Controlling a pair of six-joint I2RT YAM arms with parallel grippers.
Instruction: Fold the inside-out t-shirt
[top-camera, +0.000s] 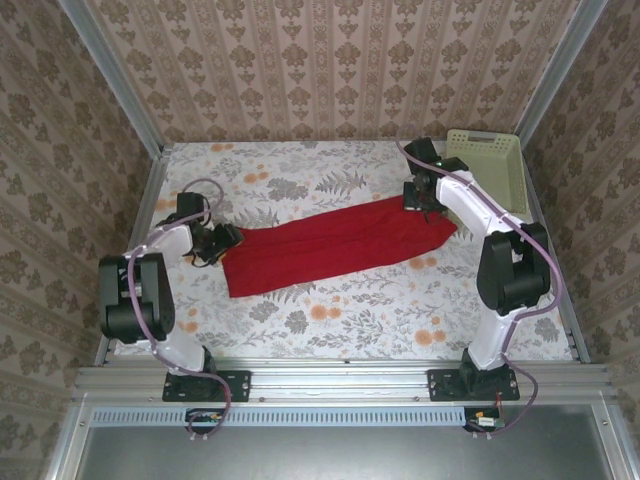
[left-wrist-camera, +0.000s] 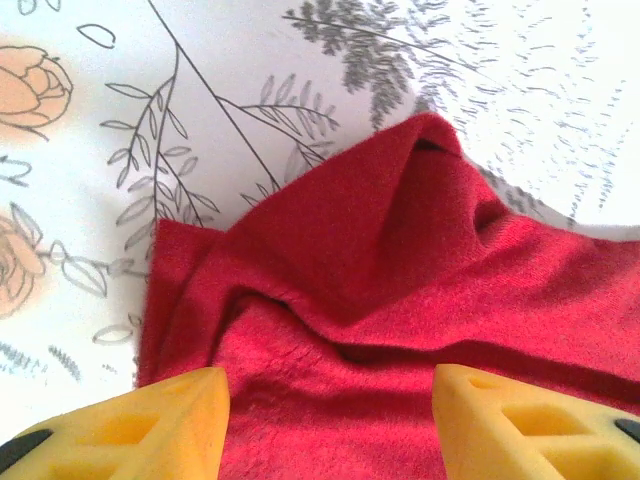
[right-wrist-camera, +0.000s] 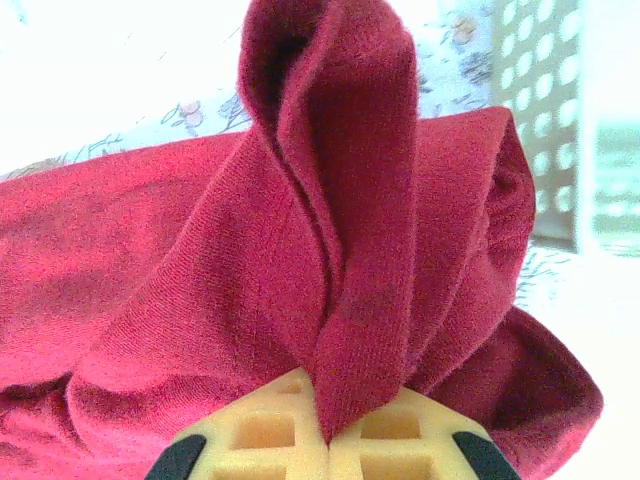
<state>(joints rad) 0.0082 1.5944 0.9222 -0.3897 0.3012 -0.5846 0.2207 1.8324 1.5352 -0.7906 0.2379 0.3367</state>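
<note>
Red cloth of the inside-out t-shirt (top-camera: 335, 248) was laid as a long band, left to right, across the middle of the floral tabletop (top-camera: 400, 320). Its right end was pinched in the closed right end effector (right-wrist-camera: 325, 440), near the pale basket (top-camera: 495, 165). The left end effector (left-wrist-camera: 330, 420) was held wide over the left end, gripping nothing. A lengthwise fold was judged done; crosswise folds were judged left.

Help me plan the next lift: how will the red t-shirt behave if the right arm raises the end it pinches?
Likely floppy: the t-shirt bunches into soft folds where the right fingers pinch it, so the rest would probably sag and trail. Probably light: it looks like thin knit cloth. It could slip, since only a small, thin pinch of cloth sits clamped between them.
</note>
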